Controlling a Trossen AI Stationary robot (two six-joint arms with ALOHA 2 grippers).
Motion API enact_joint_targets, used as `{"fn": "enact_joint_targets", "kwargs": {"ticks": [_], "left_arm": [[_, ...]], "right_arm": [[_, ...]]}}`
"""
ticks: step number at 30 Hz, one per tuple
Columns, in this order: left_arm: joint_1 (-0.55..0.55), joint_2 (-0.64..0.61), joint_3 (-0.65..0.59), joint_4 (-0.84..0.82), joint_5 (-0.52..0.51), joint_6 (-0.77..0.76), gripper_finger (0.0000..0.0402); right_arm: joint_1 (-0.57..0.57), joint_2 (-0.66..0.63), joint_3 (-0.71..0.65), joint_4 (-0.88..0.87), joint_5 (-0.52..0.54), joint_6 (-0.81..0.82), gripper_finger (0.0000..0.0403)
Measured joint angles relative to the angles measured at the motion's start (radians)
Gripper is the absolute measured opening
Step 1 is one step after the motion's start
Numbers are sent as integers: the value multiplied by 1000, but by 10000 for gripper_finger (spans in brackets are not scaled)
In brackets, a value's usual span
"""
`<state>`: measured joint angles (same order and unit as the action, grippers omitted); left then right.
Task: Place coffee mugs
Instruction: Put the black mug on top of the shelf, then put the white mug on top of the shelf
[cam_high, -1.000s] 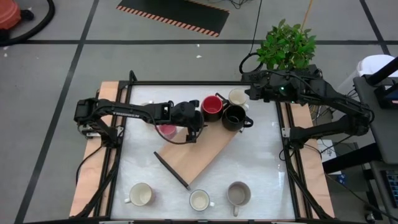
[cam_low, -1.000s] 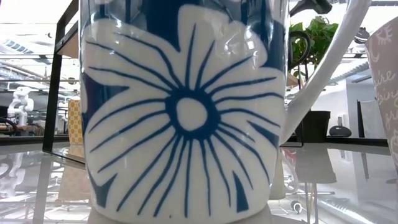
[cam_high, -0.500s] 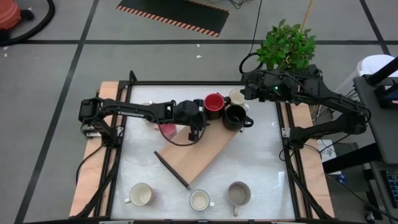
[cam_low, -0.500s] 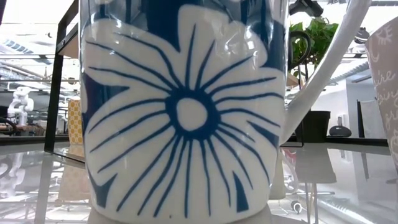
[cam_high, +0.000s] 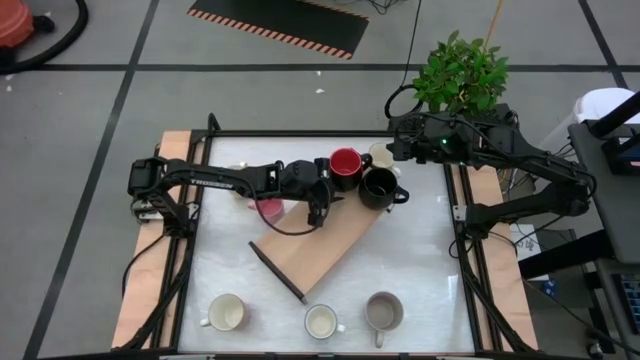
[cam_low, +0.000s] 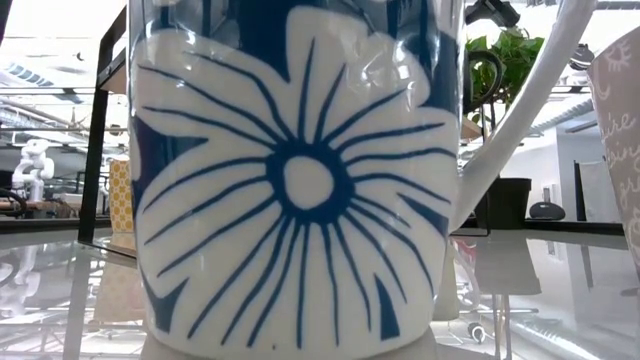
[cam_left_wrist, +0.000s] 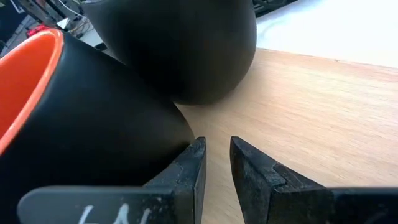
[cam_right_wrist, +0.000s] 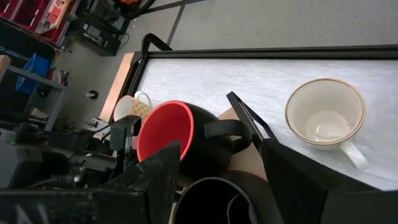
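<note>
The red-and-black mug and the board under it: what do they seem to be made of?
The red-and-black mug looks like glazed ceramic: smooth dark outside, red inside. The board looks like pale unfinished wood, perhaps plywood: faint grain, matte face. The left claw stands beside the mug.

A mug with a red inside and dark outside (cam_high: 345, 166) stands by a glossy black mug (cam_high: 377, 186) and a cream mug with a thin gold rim (cam_right_wrist: 324, 114); a pink mug (cam_high: 268, 209) shows beside the pale wooden board (cam_high: 320, 246) with its black edge. Along the white counter (cam_high: 420, 260) stand two cream mugs (cam_high: 227, 312) and a grey mug (cam_high: 383, 311). In the low view, one mug (cam_low: 295, 180) bears a large white flower on deep blue, and both arms are dark.
</note>
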<state>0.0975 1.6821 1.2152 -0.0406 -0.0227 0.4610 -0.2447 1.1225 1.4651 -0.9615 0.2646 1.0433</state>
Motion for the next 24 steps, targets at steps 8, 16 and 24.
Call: {"fn": "enact_joint_targets", "kwargs": {"ticks": [8,16,24], "left_arm": [[-9,-26,0,-43,-8,-10,78],[-64,-166,2,-113,-14,-134,78],[-75,-273,3,-203,-55,-327,78]], "right_arm": [[0,0,0,0,-2,-1,215],[3,0,0,-3,-5,-34,215],[3,0,0,-2,-6,-82,215]]}}
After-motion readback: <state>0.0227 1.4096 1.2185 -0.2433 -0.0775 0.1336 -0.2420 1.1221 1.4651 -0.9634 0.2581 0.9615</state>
